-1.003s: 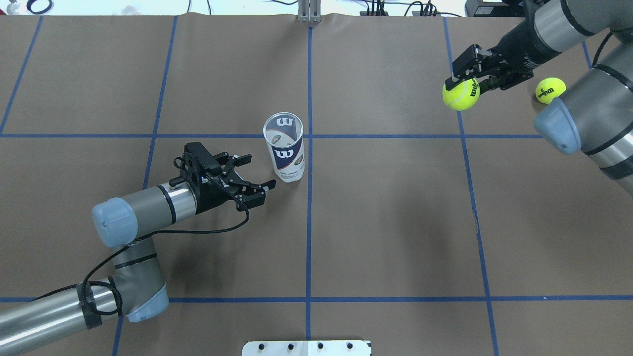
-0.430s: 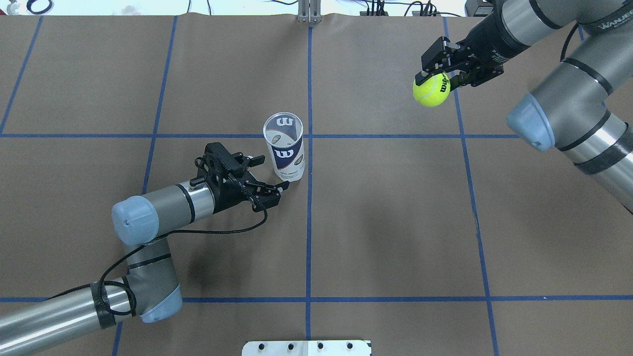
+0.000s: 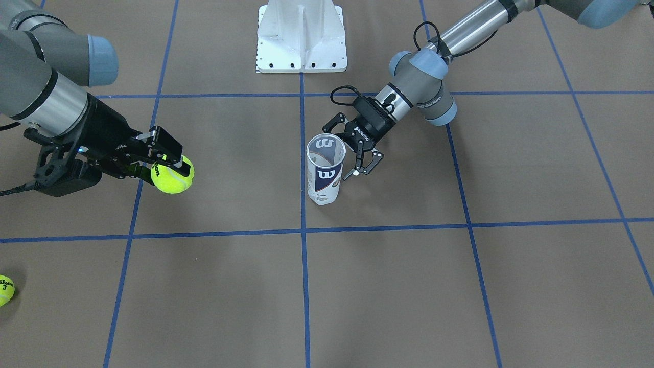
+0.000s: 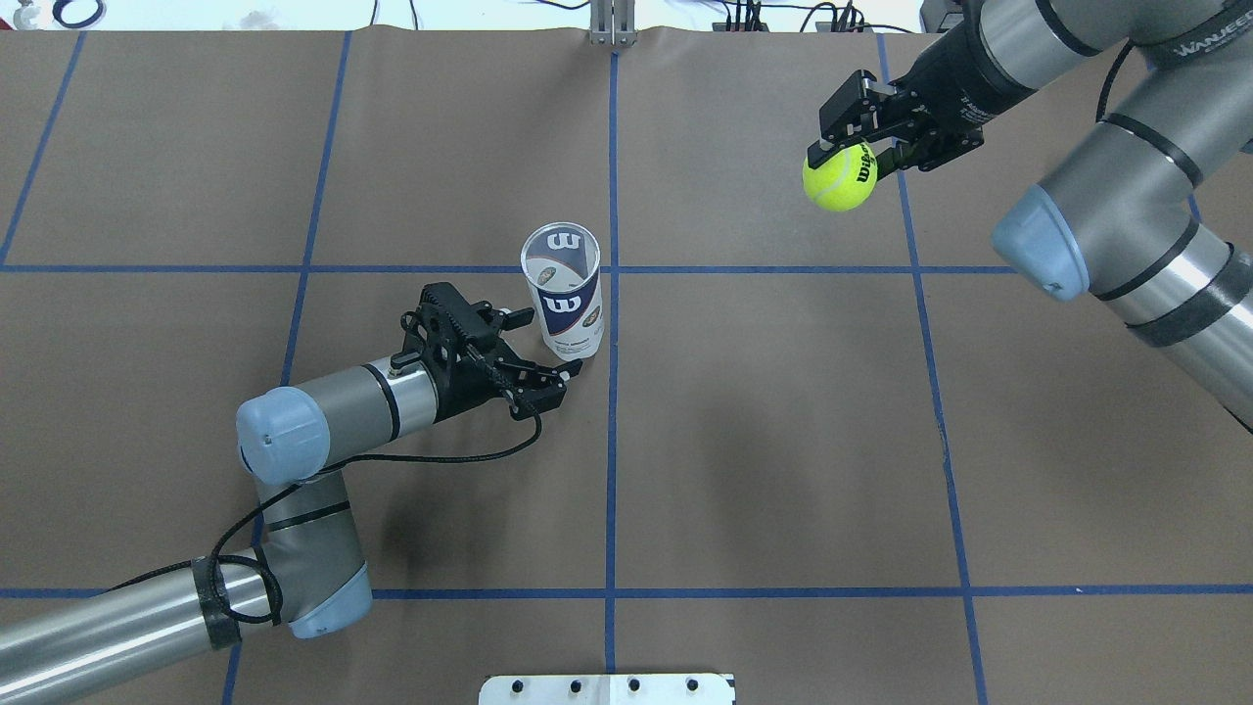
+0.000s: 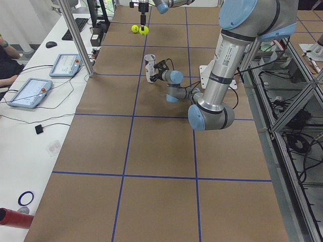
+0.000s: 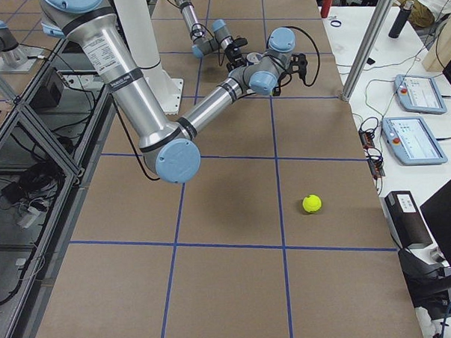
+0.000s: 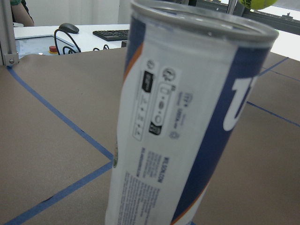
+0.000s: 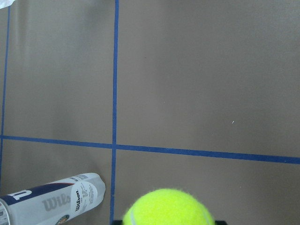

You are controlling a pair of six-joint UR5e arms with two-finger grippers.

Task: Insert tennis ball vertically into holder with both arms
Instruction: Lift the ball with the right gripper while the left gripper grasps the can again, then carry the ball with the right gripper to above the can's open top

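1. Now, the holder stands upright on the brown table, open mouth up, just beside a crossing of the blue tape lines.
2. Down low, the left gripper comes in from the side, its jaws spread wide.
3. One finger lies along the side of the tube nearer the robot's left, and the other reaches past the foot of it on the robot's side. The lower part of the holder sits just in the gap.
4. Whether either finger actually touches the plastic, I cannot tell.
5. Up close in the left wrist view, the holder fills nearly everything: navy-and-white label, small print, rim at the top.
6. Over on the robot's right, the right gripper is clamped on the tennis ball, one finger on each side.
7. That ball hangs in the air above the table, well apart from the holder, out toward the far side.
8. From the right wrist camera, the tennis ball sits at the bottom edge and the holder shows in the lower-left corner.
9. Meanwhile, a second ball lies loose on the table on the robot's right, well away from both grippers.
10. At the robot's side, the white base sits in line with the holder.
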